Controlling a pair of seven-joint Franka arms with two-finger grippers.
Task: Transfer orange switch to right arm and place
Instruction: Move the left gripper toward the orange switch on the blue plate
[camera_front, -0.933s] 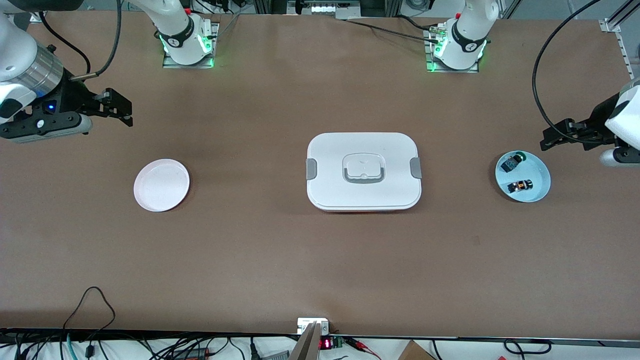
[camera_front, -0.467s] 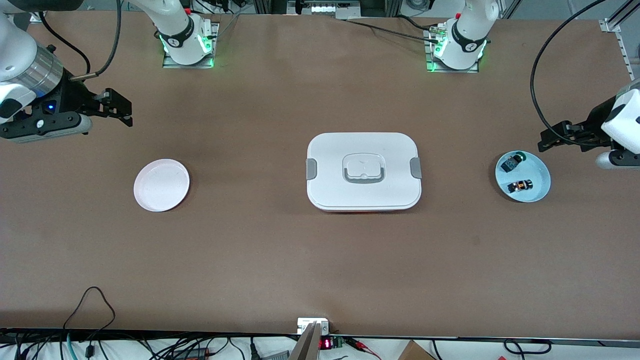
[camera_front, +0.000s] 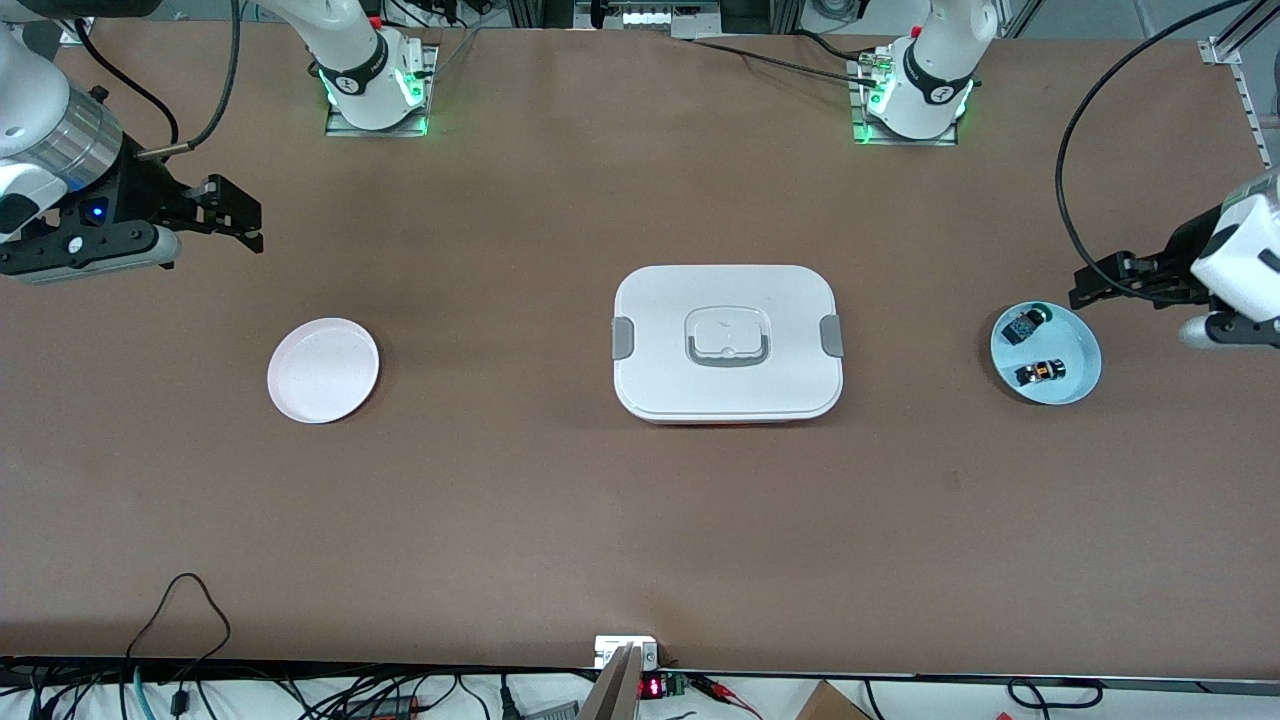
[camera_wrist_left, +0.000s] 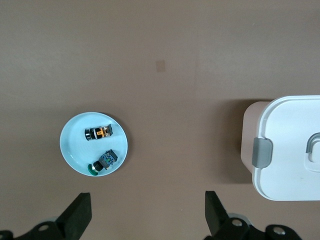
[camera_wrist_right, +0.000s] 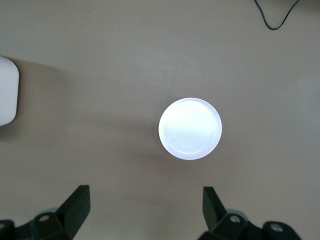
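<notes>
The orange switch (camera_front: 1040, 372) (camera_wrist_left: 99, 133) lies on its side in a light blue plate (camera_front: 1078, 345) (camera_wrist_left: 72, 145) at the left arm's end of the table. A green-capped switch (camera_front: 1025, 325) (camera_wrist_left: 102, 162) shares the plate. My left gripper (camera_front: 1085, 285) (camera_wrist_left: 147, 200) hangs open and empty over the table just off the plate's rim. At the right arm's end, my right gripper (camera_front: 250, 222) (camera_wrist_right: 145, 192) is open and empty above bare table near a white plate (camera_front: 323, 370) (camera_wrist_right: 190, 128) that holds nothing.
A white lidded box (camera_front: 727, 342) (camera_wrist_left: 290, 147) with grey latches and a handle sits mid-table between the two plates. Cables trail along the table's edge nearest the front camera (camera_front: 185, 600).
The left gripper has drifted slightly toward the blue plate. The right arm has shifted very little. Both grippers stay open, and the switches and plates have not moved.
</notes>
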